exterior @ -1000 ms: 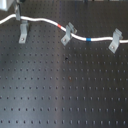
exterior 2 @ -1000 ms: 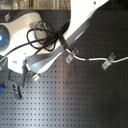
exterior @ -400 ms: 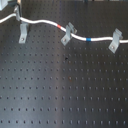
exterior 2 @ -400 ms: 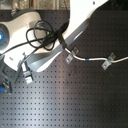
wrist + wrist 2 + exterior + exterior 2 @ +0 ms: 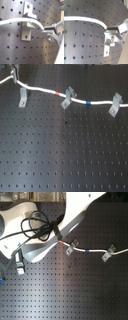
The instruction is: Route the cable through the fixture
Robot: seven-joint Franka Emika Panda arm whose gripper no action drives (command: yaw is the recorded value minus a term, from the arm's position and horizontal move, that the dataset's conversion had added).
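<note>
The white cable point(image 5: 45, 90) runs from the first exterior view's top left across to its right, with a red band point(image 5: 64, 93) and a blue band point(image 5: 88, 102). The fixture point(image 5: 22, 98) stands upright on the left, and the cable passes right at its top. In the first wrist view the cable point(image 5: 15, 23) crosses the face of the fixture point(image 5: 27, 30). My gripper point(image 5: 48, 31) is shut on the cable just beyond it, as the second wrist view point(image 5: 110, 29) also shows. The white arm point(image 5: 65, 222) hides the fixture in the second exterior view.
Two slanted grey clips point(image 5: 67, 98) point(image 5: 115, 104) hold the cable further along; they also show in the second exterior view point(image 5: 68, 250) point(image 5: 105, 256). All stand on a black perforated board point(image 5: 65, 154). Black arm cables point(image 5: 35, 227) loop over the arm.
</note>
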